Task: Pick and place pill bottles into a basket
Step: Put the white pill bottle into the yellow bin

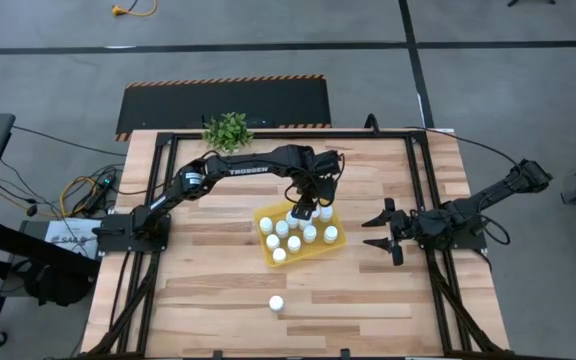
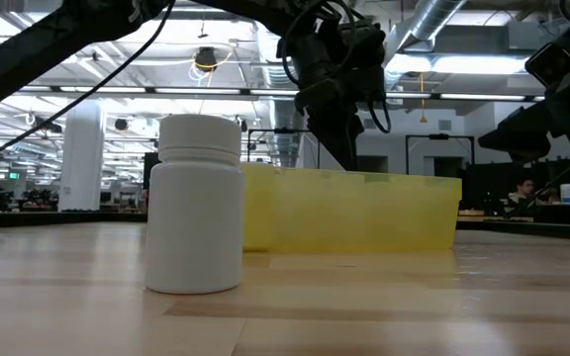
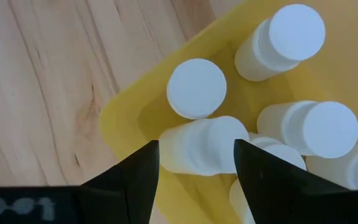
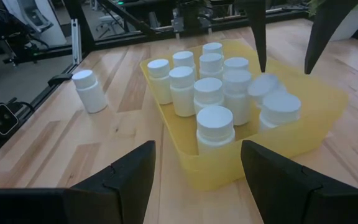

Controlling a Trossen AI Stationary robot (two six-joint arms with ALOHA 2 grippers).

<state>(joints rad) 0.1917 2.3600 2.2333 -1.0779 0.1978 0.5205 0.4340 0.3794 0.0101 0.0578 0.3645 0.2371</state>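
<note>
You are at the placing step. The left gripper [image 1: 311,212] hangs over the far end of the yellow basket [image 1: 264,215], and in the left wrist view a pill bottle [image 3: 204,146] lies below its fingers [image 3: 138,180], which are part open and empty. That bottle is on its side, its long axis running across from one finger to the other rather than upright; I cannot tell which end carries the cap. The other bottles in the basket [image 4: 209,93] stand upright, caps up, packed close together.

The next move, as I judge it, calls for lifting the empty fingers clear, since the bottle rests among its neighbours and the fingers could knock them.

One last bottle [image 1: 277,303] stands upright on the table near you, well apart from the basket. The right gripper [image 1: 388,232] waits to the right of the basket, fingers spread and empty.
</note>
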